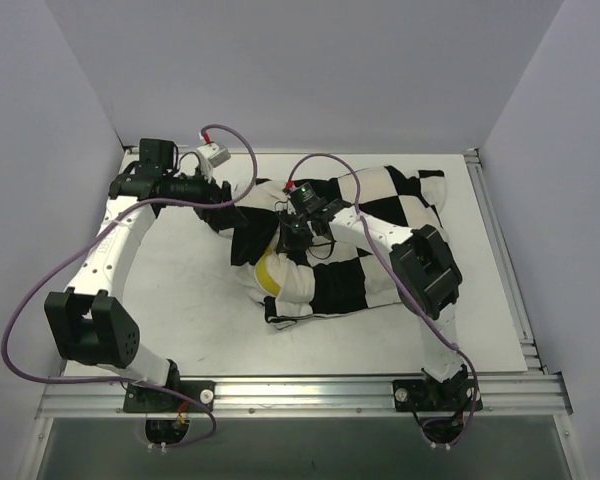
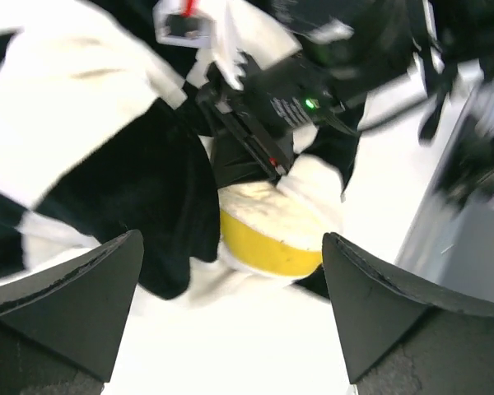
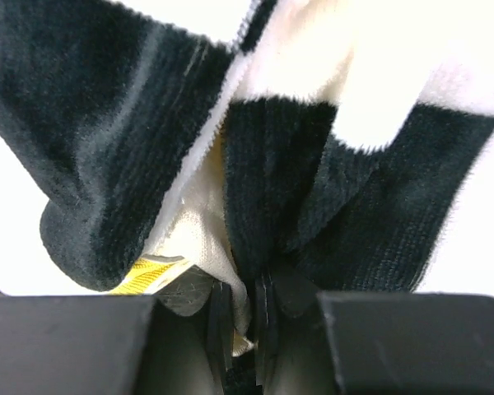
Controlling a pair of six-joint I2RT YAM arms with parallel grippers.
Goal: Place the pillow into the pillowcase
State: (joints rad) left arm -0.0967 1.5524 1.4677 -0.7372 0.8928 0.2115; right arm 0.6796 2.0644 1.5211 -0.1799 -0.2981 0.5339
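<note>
Pale grey walls enclose a white tabletop [image 1: 200, 320] seen from above, with two arms reaching in from its near edge. Across the middle lies a large soft fabric pillowcase with big black-and-white checkerboard squares [image 1: 345, 285], its opening turned left. We see the large cream quilted pillow with a yellow side edge [image 1: 268, 272] mostly inside it; only one corner pokes out at the near-left mouth. Our right gripper [image 1: 292, 235] has its fingers pressed together on the plush rim of the pillowcase just beyond that corner. We judge this keeps the mouth lifted and taut. Our left gripper [image 2: 230, 239] hangs just left of the opening, fingers spread wide with nothing between them. It faces the exposed corner, probably ready to take the slack rim or push the corner in.
</note>
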